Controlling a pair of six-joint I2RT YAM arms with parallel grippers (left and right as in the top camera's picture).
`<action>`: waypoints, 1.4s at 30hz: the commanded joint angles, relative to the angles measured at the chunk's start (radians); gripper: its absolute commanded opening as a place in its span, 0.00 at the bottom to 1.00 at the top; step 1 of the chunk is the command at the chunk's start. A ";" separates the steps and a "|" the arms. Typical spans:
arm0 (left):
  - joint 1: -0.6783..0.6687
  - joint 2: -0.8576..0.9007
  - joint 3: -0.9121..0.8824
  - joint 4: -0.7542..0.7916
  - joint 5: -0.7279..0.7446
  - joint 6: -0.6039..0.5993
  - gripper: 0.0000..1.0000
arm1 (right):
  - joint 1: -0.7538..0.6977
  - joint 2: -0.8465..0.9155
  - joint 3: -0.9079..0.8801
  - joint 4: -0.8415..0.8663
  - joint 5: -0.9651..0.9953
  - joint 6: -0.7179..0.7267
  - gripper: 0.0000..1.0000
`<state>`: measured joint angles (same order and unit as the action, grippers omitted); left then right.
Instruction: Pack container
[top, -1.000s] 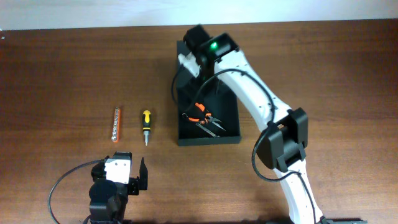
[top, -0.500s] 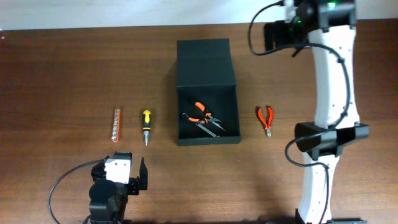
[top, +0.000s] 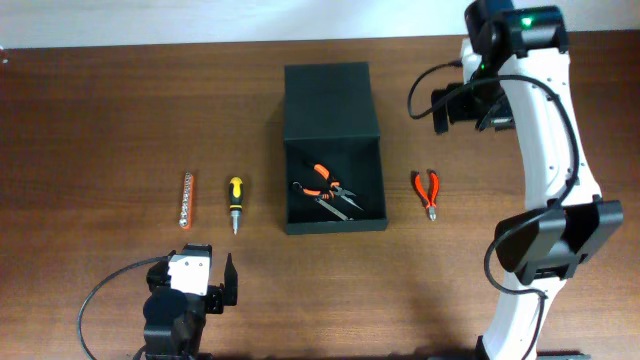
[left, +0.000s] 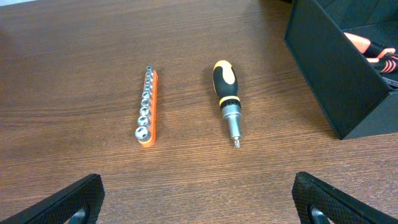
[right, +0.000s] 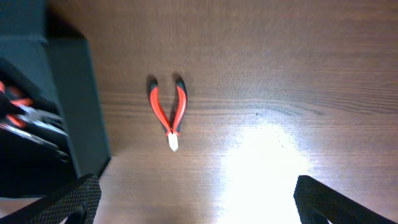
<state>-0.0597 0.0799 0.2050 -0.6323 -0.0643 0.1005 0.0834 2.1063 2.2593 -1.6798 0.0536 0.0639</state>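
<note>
Above the wooden table (top: 100, 120) the right gripper (right: 199, 202), jaws wide, has left the container (top: 327, 100); the left gripper (left: 199, 202) gapes too.

Open table (top: 100, 120) rings the pliers (top: 428, 193), container (top: 330, 100) alongside.

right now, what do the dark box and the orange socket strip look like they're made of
Dark green-black rectangular box: probably matte cardboard or rigid board, flat and glare-free with crisp edges. Orange socket strip: likely plastic rail, evenly bright, carrying shiny metal-looking sockets.
</note>
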 joint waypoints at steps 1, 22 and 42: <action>-0.003 0.000 0.018 0.003 -0.011 -0.008 0.99 | -0.006 -0.034 -0.089 0.047 0.008 -0.045 0.99; -0.003 0.000 0.018 0.003 -0.011 -0.008 0.99 | -0.005 -0.034 -0.634 0.396 -0.106 0.030 0.99; -0.003 0.000 0.018 0.003 -0.011 -0.009 0.99 | -0.004 -0.034 -0.796 0.603 -0.087 0.031 0.99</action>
<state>-0.0597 0.0799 0.2050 -0.6323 -0.0643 0.1001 0.0837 2.0937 1.4799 -1.0935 -0.0463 0.0830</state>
